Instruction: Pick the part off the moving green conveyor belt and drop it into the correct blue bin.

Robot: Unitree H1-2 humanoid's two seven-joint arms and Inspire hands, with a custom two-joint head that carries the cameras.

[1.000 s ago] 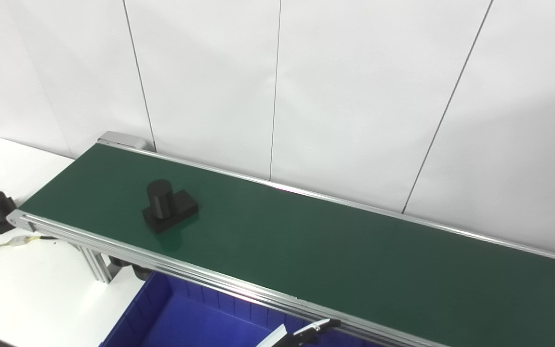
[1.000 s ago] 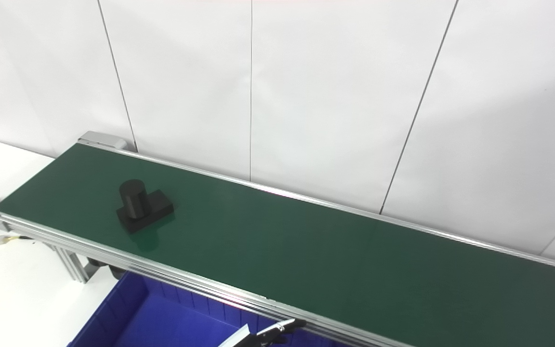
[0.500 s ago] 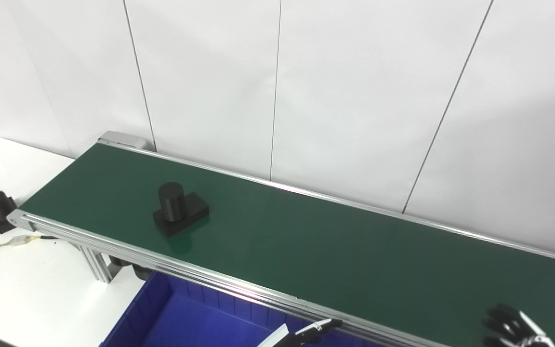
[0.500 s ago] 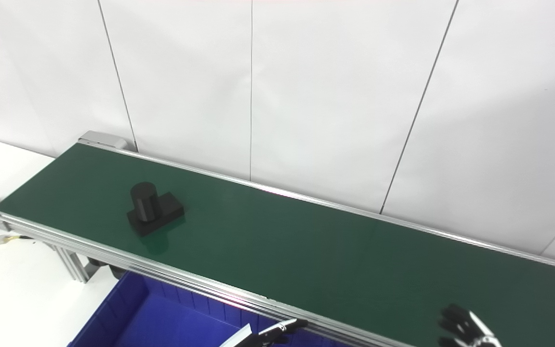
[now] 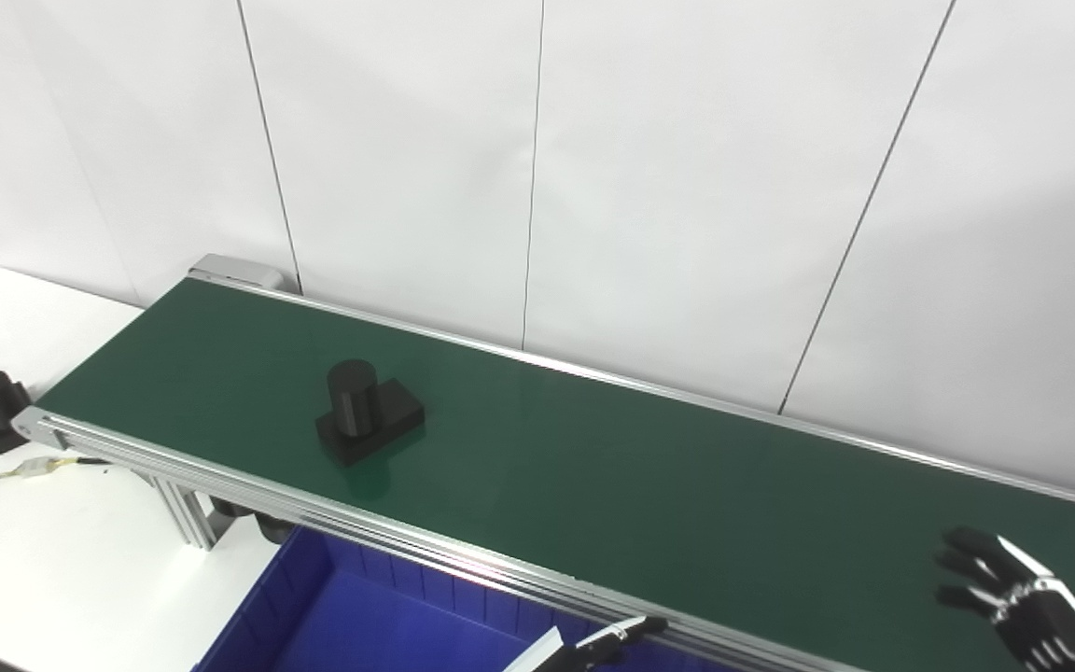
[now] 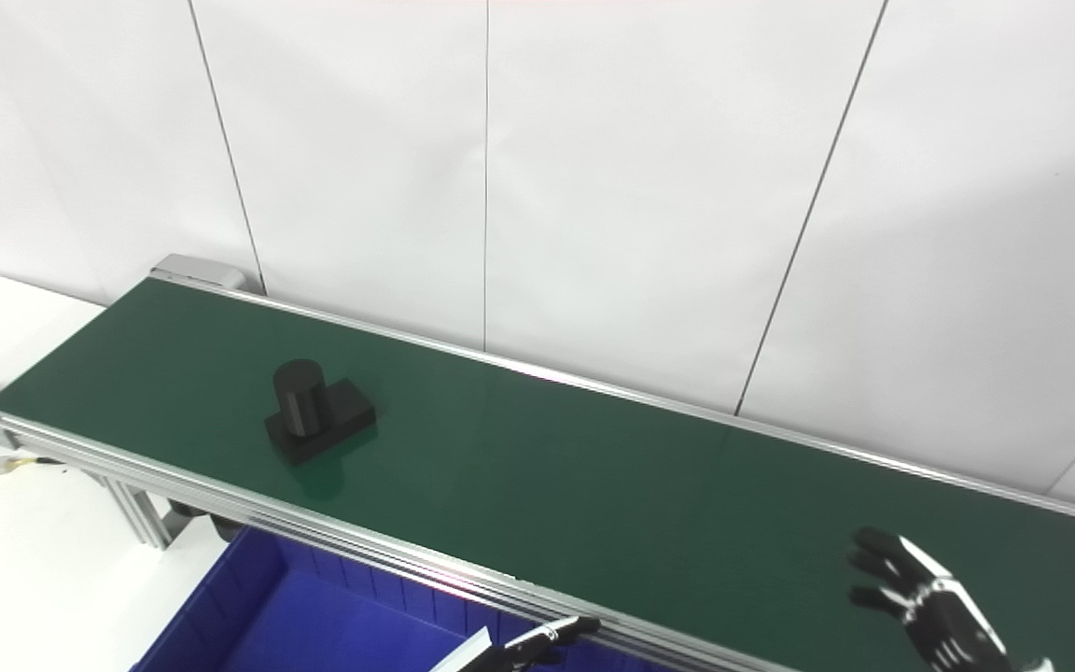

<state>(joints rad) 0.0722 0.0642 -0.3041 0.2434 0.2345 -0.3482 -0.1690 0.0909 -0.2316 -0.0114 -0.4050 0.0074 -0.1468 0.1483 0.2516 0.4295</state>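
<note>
**Basically: intercept setup, don't chase the part**

Black part (image 5: 368, 412), an upright cylinder on a flat rectangular base, sits on the green conveyor belt (image 5: 649, 485) toward its left end, nearer the front rail than the back one. Nothing is touching it.

Right hand (image 5: 1013, 597) hovers over the belt's right end, well apart from the part, fingers (image 6: 878, 551) spread and empty. Left hand (image 5: 593, 646) is barely in frame at the bottom edge, just below the front rail over the blue bin (image 5: 351, 616); only fingertips show, can't tell if it's open or closed.

My read on the step: pre-positioning for a catch.
- Hold the right hand steady and low above the belt, and let the part come to it since the belt runs that way. The part is drifting right, toward that hand.
- Grab the cylinder, not the base: thumb one side, fingers opposite. It's the tall, easy feature.
- Keep the fingers wide until they straddle the cylinder. Closing early likely knocks or spins the part.
- Lift straight up before swinging, so it clears the front rail.
- Only one bin is visible, so I can't confirm it's the correct one.
</note>
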